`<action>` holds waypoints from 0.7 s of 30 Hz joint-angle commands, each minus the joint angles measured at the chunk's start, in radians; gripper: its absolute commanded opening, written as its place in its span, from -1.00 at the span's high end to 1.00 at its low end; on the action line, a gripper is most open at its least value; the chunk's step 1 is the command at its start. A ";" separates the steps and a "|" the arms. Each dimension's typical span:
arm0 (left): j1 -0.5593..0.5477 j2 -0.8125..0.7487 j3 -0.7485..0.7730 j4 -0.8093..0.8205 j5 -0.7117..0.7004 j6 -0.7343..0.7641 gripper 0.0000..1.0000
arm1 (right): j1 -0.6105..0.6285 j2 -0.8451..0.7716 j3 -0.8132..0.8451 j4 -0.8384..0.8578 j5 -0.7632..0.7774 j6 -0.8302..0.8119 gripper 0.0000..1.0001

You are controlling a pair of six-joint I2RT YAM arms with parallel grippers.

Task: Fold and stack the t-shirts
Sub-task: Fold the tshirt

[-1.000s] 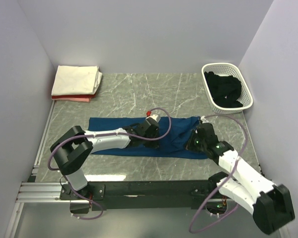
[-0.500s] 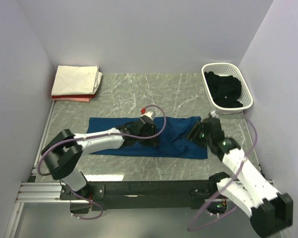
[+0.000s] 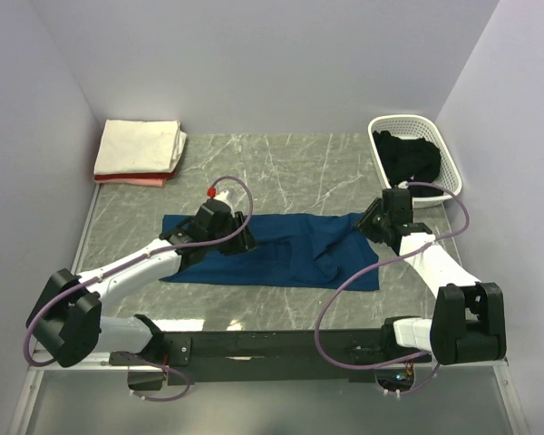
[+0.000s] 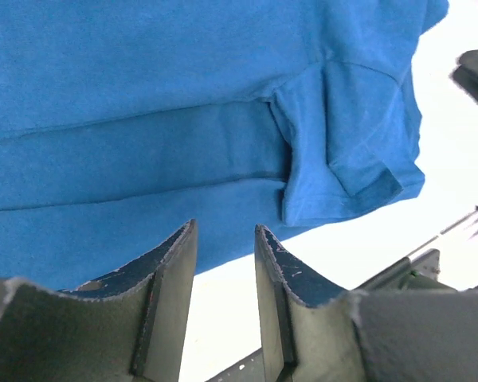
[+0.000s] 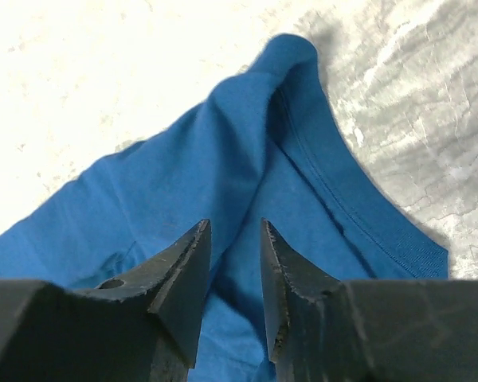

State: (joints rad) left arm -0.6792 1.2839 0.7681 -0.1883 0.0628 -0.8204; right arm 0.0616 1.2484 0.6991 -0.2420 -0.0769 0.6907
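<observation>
1. My left gripper [image 3: 242, 239] hangs over the left part of the blue t-shirt [image 3: 286, 254]. Its jaws stand partly apart with nothing between them.
2. In my left wrist view the fingers [image 4: 172, 274] sit just above the shirt's near edge, and bare worktop shows through the gap.
3. My right gripper [image 3: 368, 223] is over the right end of the same shirt, near its far corner. Its jaws are parted a little and pinch no cloth.
4. In my right wrist view the blue cloth [image 5: 223, 159] lies beneath my fingertips [image 5: 193, 259], and a ribbed hem runs off to the right.
5. The blue t-shirt lies as a long, rumpled band across the middle of the grey marbled worktop [image 3: 281, 168].
6. A folded cream-white t-shirt [image 3: 141, 145] rests on a pink-red t-shirt [image 3: 131, 180] in the far left corner.
7. The black t-shirt [image 3: 410, 163] lies bunched inside the white basket [image 3: 435, 125] at the far right.
</observation>
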 commanded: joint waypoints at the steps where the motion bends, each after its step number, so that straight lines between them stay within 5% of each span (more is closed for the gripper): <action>1: 0.023 -0.029 0.003 0.004 0.075 0.021 0.20 | -0.014 0.022 -0.041 0.119 -0.012 0.009 0.24; 21: 0.139 -0.075 -0.027 -0.008 0.173 0.076 0.21 | -0.022 0.263 0.023 0.239 -0.053 0.018 0.29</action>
State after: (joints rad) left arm -0.5476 1.2404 0.7444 -0.2073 0.2127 -0.7696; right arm 0.0471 1.4960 0.6704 -0.0509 -0.1261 0.7006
